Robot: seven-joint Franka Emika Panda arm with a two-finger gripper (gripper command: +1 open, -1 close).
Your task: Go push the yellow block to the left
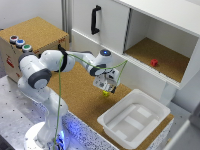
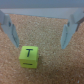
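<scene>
two grey fingers (image 2: 11, 31) of the gripper (image 2: 40, 35) stand spread wide, holding nothing. the yellow block (image 2: 30, 56), a small cube marked with a black t, sits on speckled cork (image 2: 55, 70) just below them, untouched.

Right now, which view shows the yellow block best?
Wrist view: the yellow block sits large below the gripper fingers, a T on top. The exterior view shows only a yellow speck under the gripper.
</scene>
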